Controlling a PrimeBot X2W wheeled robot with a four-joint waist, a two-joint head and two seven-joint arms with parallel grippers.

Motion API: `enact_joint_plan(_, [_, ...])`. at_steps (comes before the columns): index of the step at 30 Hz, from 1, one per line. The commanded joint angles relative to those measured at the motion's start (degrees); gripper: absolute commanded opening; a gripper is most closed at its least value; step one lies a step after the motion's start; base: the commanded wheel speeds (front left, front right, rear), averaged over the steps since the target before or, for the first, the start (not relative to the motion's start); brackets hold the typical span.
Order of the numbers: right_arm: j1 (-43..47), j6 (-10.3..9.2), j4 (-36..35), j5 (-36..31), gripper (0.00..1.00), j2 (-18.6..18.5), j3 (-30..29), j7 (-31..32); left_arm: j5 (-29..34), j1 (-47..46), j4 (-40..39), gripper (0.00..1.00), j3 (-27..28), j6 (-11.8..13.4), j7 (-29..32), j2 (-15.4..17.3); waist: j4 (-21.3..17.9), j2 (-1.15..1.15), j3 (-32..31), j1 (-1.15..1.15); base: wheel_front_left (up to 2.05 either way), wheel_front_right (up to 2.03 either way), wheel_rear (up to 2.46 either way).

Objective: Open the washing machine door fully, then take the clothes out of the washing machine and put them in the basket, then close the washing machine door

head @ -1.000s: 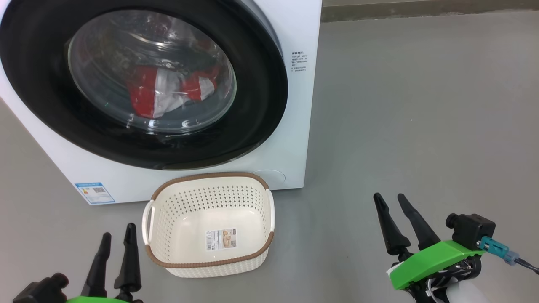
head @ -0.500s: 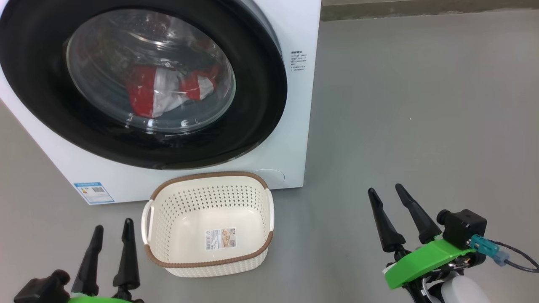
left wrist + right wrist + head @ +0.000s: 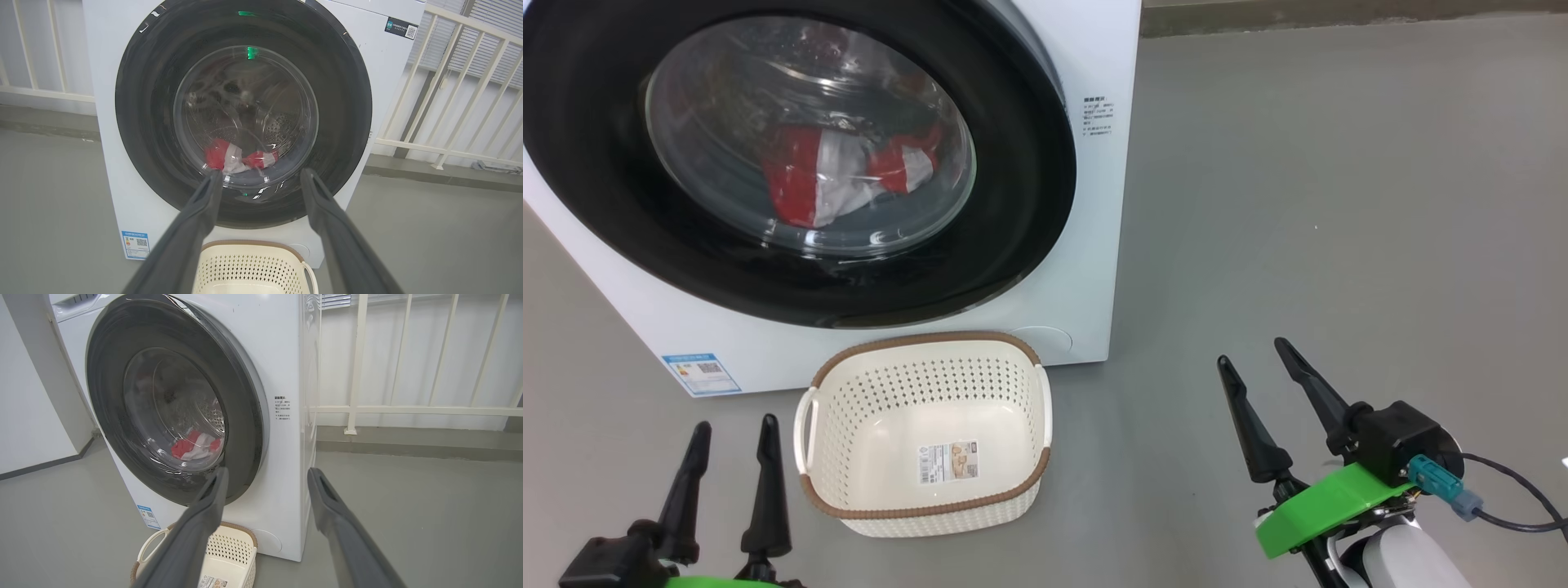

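Red and white clothes [image 3: 841, 180] are seen lying low in the drum, behind the glass of the shut washing machine door [image 3: 1013, 204]. The washing machine [image 3: 1094, 49] is stood on the grey floor [image 3: 1339, 204], with the basket [image 3: 923, 336] set just before its front. The left claw [image 3: 735, 422] is held released beside the basket's left handle. The right claw [image 3: 1251, 351] is held released well to the right, with nothing grasped.

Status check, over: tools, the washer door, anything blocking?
Left tool, right tool open, empty. Washing machine door shut, clothes inside. Basket directly under door, could crowd approach.
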Motion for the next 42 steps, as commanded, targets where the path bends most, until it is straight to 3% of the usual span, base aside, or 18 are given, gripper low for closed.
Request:
enact_joint_plan(1, [-3.0,-0.04,-1.8,-2.0,1.0,-0.5,1.7,-0.9,2.1,-1.3,-1.9,1.0,1.9,-0.3,-0.8,1.3,0.0,0.0,0.0,-0.01,0.0,0.0,0.0])
enact_joint_plan(9, [-3.7,-0.04,-2.5,-7.1,1.0,-0.6,2.6,-2.3,7.6,-1.3,-3.0,1.0,2.3,-0.4,-2.2,1.4,0.0,0.0,0.3,-0.01,0.0,0.0,0.0])
enact_joint_plan(24, [-4.0,-0.04,-2.8,-6.2,1.0,-0.6,2.7,-2.3,7.8,-1.8,-2.5,1.0,2.2,-0.4,-2.2,1.4,-0.3,0.0,1.1,-0.01,0.0,0.0,0.0])
enact_joint_plan(25, [-4.0,-0.04,-2.8,-6.2,0.88,-0.6,2.7,-2.3,7.8,-1.9,-2.5,1.0,2.1,-0.4,-2.2,1.4,-0.2,0.0,1.2,-0.01,0.0,0.0,0.0])
enact_joint_plan(27, [-3.9,-0.04,-2.2,-5.7,0.0,-0.6,2.9,-2.3,7.8,-2.0,-2.6,1.0,2.0,-0.4,-2.2,1.4,-0.1,0.0,1.5,-0.01,0.0,0.0,0.0])
enact_joint_plan(31, [-4.7,-0.04,-1.9,-3.5,0.0,-0.6,2.6,-2.3,7.7,-2.7,-2.8,1.0,1.7,-0.4,-2.2,1.4,0.3,0.0,2.7,-0.01,0.0,0.0,0.0])
enact_joint_plan(42, [-13.0,-0.04,-0.8,18.6,0.0,-0.6,0.9,-2.3,7.5,-6.0,-4.2,1.0,0.9,-0.4,-2.2,1.4,1.8,0.0,9.0,-0.01,0.0,0.0,0.0])
